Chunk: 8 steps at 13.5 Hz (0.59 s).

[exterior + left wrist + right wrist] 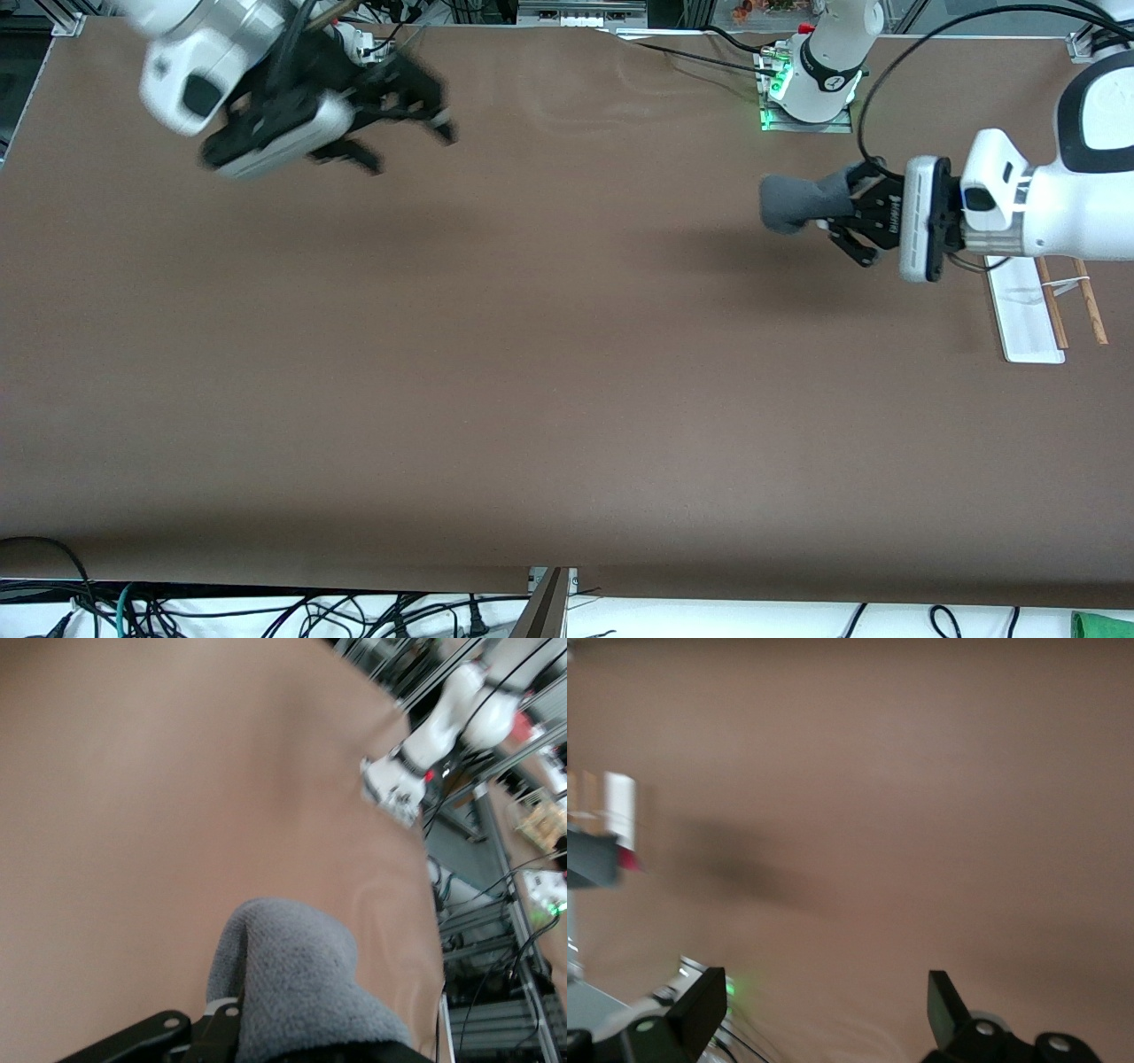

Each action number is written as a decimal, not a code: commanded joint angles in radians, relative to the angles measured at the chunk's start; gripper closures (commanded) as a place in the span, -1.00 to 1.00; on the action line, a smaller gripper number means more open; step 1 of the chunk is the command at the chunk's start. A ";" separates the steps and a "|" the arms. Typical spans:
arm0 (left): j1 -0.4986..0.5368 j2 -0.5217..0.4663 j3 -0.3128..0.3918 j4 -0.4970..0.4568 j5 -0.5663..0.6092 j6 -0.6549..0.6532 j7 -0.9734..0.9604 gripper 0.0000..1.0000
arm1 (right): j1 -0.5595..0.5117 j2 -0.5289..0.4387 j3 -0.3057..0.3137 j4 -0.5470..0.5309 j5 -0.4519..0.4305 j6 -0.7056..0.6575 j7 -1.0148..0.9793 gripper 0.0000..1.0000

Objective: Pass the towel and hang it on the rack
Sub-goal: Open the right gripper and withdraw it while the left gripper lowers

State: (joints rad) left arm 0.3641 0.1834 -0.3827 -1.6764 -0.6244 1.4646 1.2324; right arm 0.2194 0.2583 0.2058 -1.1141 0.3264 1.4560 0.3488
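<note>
The worktop (pixel 532 372) is bare between the arms. The rack (pixel 1032 310) stands at the left arm's end with nothing hung on it. The left gripper (pixel 842 221) clamps the towel (pixel 793 202), bunched grey, in the air near the rack; hanging remains. The right gripper (pixel 407 133) hangs with jaws spread, empty, over its own end.
</note>
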 commanded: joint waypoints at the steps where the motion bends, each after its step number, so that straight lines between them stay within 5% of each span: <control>1: 0.073 0.030 -0.013 0.043 0.194 -0.021 -0.036 1.00 | 0.002 -0.011 -0.121 -0.065 0.013 -0.101 -0.117 -1.00; 8: 0.231 0.232 0.005 0.264 0.712 0.020 0.054 1.00 | -0.086 -0.004 -0.160 -0.142 -0.217 -0.166 -0.122 -1.00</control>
State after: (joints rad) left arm 0.5484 0.3521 -0.3743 -1.4925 0.0150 1.4841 1.2409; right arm 0.1636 0.2698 0.0394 -1.2321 0.1376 1.3076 0.2336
